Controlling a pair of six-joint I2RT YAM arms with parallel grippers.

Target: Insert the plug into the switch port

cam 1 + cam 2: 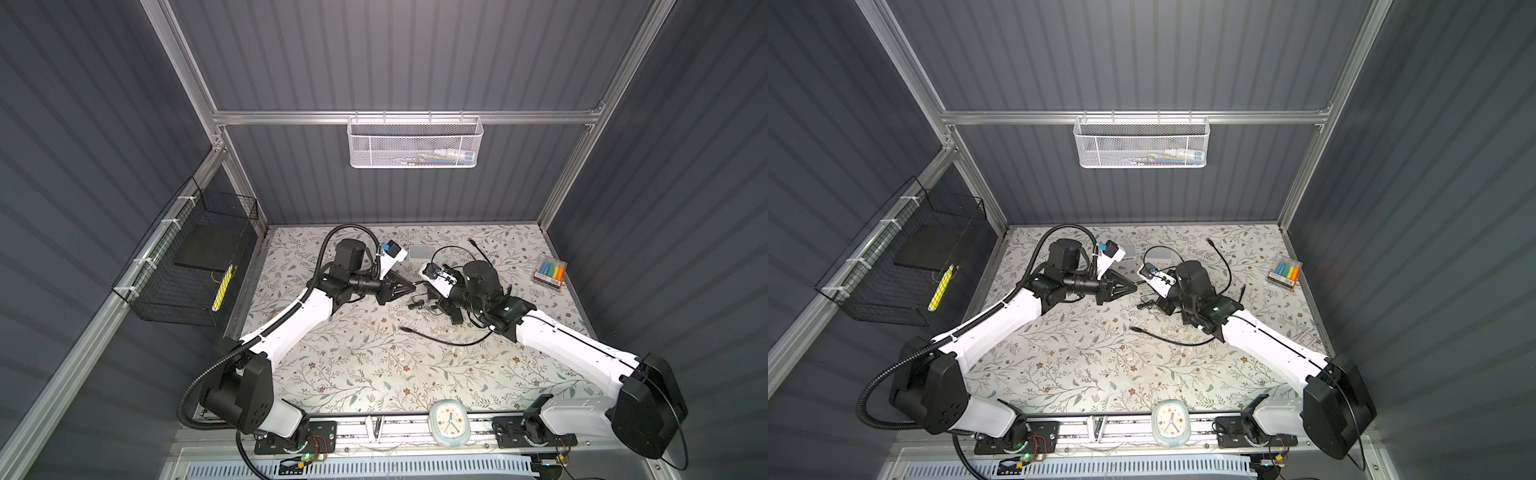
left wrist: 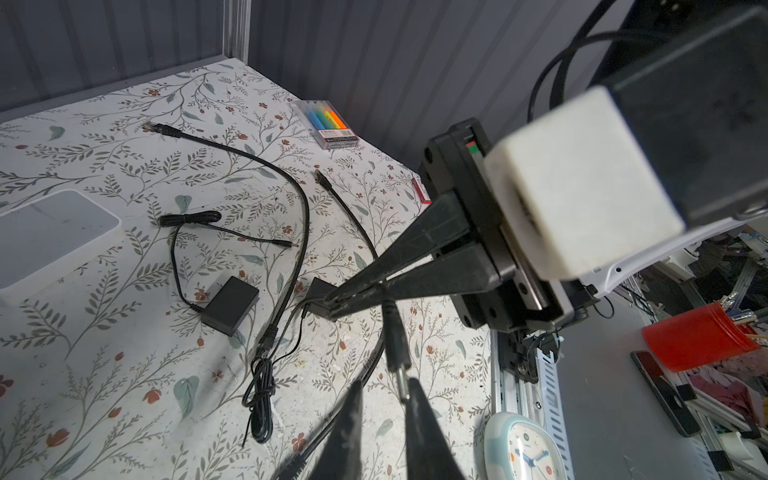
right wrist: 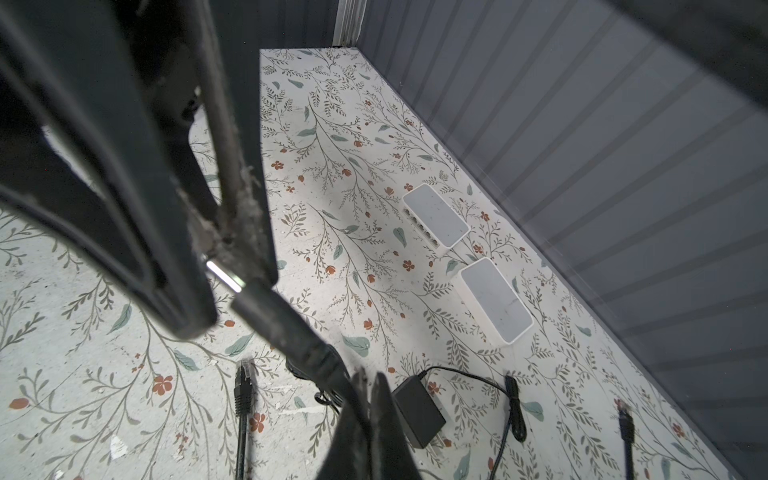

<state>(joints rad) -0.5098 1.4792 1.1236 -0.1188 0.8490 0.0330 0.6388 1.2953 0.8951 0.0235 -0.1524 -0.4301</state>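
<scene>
Holding the plug (image 2: 395, 332) by its rear in the closed right gripper (image 3: 370, 376), tip between slightly parted left gripper (image 2: 385, 384) jaws; mid-table, well apart from the switch (image 3: 436, 220) near the back edge.

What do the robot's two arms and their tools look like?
Both arms have white shells and bulky black joints. A ribbed black hose runs along the left arm; the right arm shows none. The left tool and right tool are black, each with two long fingers tapering to points.
</scene>
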